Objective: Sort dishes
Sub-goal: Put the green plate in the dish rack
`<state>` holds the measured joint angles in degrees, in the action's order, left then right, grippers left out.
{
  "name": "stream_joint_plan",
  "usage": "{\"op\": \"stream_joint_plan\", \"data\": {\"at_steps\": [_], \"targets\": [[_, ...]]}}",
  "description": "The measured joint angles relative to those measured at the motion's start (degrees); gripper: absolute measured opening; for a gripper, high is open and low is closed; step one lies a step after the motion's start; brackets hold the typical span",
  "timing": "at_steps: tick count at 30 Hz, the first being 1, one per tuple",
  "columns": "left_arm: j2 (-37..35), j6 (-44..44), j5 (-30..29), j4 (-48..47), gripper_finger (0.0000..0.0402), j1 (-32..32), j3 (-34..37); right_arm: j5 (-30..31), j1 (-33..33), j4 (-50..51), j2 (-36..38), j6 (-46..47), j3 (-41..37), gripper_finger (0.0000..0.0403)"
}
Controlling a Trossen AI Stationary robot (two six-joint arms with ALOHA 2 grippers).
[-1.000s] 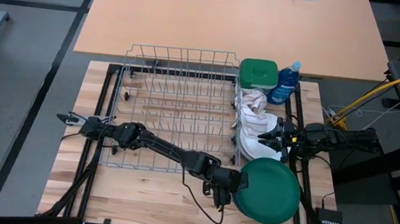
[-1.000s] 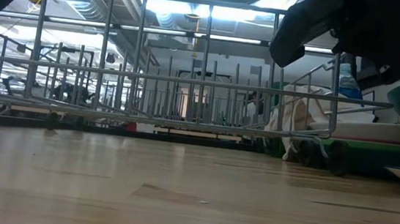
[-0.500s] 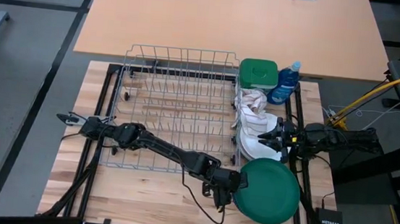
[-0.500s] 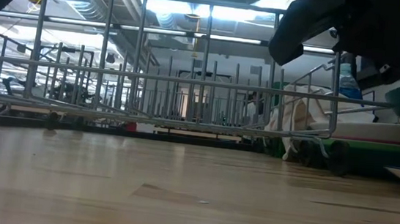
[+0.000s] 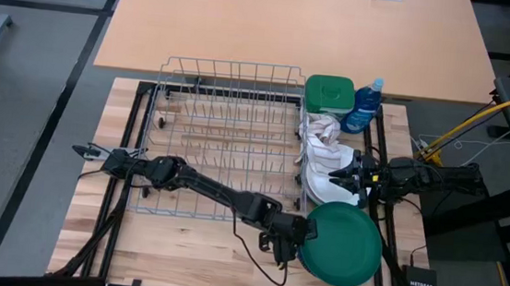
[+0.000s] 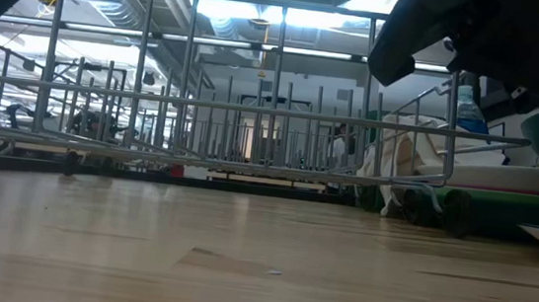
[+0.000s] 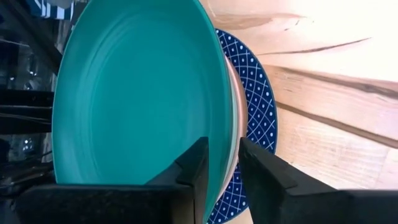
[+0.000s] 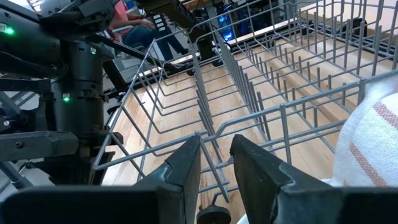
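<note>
Two dark fingers of the left gripper (image 7: 222, 180) straddle the rim of the dark green plate (image 5: 346, 245), a narrow gap between them; whether they squeeze it I cannot tell. The plate extends toward three o'clock of the gripper, on a pink plate (image 7: 232, 134) and a navy plate (image 7: 258, 93). The right gripper (image 5: 342, 178) waits at twelve o'clock, slightly parted.

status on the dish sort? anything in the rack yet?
Done: nothing; the wire rack holds no dishes. In hand: the left gripper straddles the rim of the dark green plate topping the stack, over a pink plate and a navy patterned plate. Right gripper waits by the cloth. Left: the whole stack.
</note>
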<state>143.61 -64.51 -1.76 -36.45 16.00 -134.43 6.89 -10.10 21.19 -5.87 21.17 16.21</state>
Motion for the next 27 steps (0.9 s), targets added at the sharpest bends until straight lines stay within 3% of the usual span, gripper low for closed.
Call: {"op": "stream_joint_plan", "data": {"at_steps": [11,15,18,27], "targets": [[2.1,-0.7,1.2,4.4,0.0084,-0.6,0.0,0.0,0.0,0.0,0.0,0.0,0.0,0.0099],[2.5,-6.3,0.7,4.5,0.0084,-0.4,0.0,-0.5,0.0,0.0,0.0,0.0,0.0,0.0099],[2.5,-5.9,0.1,6.0,0.0083,-0.5,0.0,-0.6,0.0,0.1,0.0,0.0,0.0,0.0099],[2.5,-4.6,0.3,5.5,0.0023,-0.7,0.0,-0.4,0.0,0.1,0.0,0.0,0.0,0.0099]]}}
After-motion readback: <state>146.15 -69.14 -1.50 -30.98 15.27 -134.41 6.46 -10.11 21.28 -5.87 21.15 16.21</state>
